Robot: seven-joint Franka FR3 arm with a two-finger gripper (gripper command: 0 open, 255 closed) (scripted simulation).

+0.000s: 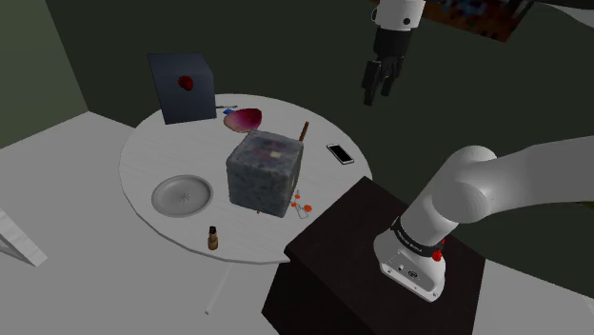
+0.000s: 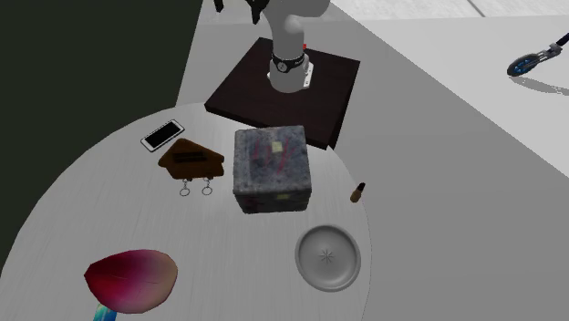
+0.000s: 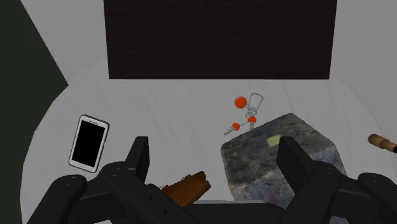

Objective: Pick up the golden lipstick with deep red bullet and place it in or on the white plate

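The lipstick [image 1: 213, 238] is a small brown-gold tube with a dark red tip, standing near the round table's edge closest to the shoulder camera. In the second exterior view the lipstick [image 2: 359, 191] stands just right of the grey box, and in the wrist view the lipstick [image 3: 383, 142] is to the right of that box. The pale grey plate [image 1: 181, 195] [image 2: 327, 257] lies empty on the table, a short way from the lipstick. My gripper [image 1: 377, 92] [image 3: 215, 159] hangs open and empty high above the table's phone side, far from both.
A mottled grey box [image 1: 265, 171] [image 3: 280, 159] sits mid-table between gripper and lipstick. Around it lie a phone [image 1: 340, 153] [image 3: 88, 142], orange-tagged keys [image 3: 245, 114], a brown key holder [image 2: 191, 159], a red bowl-shaped thing [image 1: 244, 120] and a dark box [image 1: 181, 88]. The dark stand [image 2: 284, 87] abuts the table.
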